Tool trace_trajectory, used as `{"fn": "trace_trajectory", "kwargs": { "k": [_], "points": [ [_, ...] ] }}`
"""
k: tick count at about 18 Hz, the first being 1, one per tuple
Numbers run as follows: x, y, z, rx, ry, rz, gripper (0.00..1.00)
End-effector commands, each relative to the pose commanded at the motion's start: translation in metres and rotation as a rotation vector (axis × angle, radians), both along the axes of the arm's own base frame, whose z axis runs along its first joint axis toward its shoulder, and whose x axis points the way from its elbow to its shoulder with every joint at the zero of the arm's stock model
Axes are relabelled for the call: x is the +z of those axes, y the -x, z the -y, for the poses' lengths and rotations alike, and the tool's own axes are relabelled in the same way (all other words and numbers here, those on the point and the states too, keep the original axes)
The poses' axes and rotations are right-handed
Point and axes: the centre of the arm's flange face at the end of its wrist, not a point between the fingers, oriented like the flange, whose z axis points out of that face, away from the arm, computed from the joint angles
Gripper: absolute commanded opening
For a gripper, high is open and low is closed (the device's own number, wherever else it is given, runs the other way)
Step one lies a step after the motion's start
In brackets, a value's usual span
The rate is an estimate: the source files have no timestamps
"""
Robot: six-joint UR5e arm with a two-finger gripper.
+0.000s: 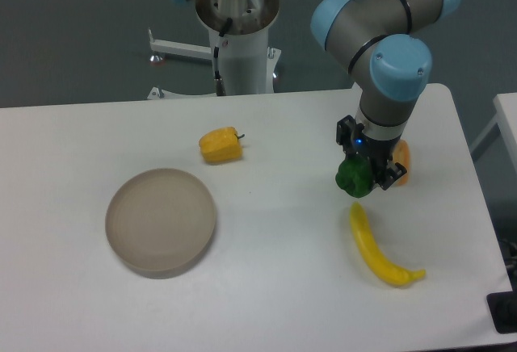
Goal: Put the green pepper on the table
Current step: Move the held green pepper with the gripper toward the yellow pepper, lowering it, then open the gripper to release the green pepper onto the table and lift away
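The green pepper (352, 176) is small, glossy and dark green. It sits between the fingers of my gripper (363, 178) at the right side of the white table (275, 231). The gripper is shut on the pepper and holds it at or just above the tabletop; I cannot tell whether it touches. The orange pepper (402, 158) is partly hidden right behind the gripper.
A yellow pepper with a stem (220, 144) lies at the middle back. A round grey-beige plate (161, 220) stands at the left front. A yellow banana (375, 247) lies just in front of the gripper. The robot base (239, 21) stands behind the table.
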Motion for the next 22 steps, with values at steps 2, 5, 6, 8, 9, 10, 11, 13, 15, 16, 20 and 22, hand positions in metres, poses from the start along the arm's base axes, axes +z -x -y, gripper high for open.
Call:
{"fn": "trace_trajectory", "kwargs": {
  "k": [2, 5, 6, 8, 9, 10, 11, 13, 15, 16, 20, 22],
  "points": [
    [-0.001, 0.000, 0.000, 0.005, 0.001, 0.001, 0.01],
    [-0.007, -0.005, -0.004, 0.008, 0.007, 0.010, 0.02],
    [-0.010, -0.006, -0.005, 0.020, 0.008, 0.015, 0.02],
    [-0.026, -0.018, -0.009, 0.018, 0.031, 0.036, 0.03],
    [-0.038, -0.025, -0.009, 0.014, 0.042, 0.048, 0.03],
    [-0.044, -0.028, -0.008, 0.023, 0.049, 0.057, 0.03],
    [-0.046, -0.029, -0.008, 0.031, 0.051, 0.061, 0.03],
    [-0.057, -0.040, -0.009, 0.020, 0.069, 0.078, 0.03],
    [-0.082, -0.056, -0.012, 0.002, 0.104, 0.106, 0.03],
    [-0.088, -0.062, -0.014, -0.001, 0.115, 0.114, 0.03],
    [-0.114, -0.083, -0.011, 0.019, 0.159, 0.148, 0.03],
    [-0.127, -0.095, -0.008, 0.017, 0.182, 0.170, 0.04]
  ]
}}
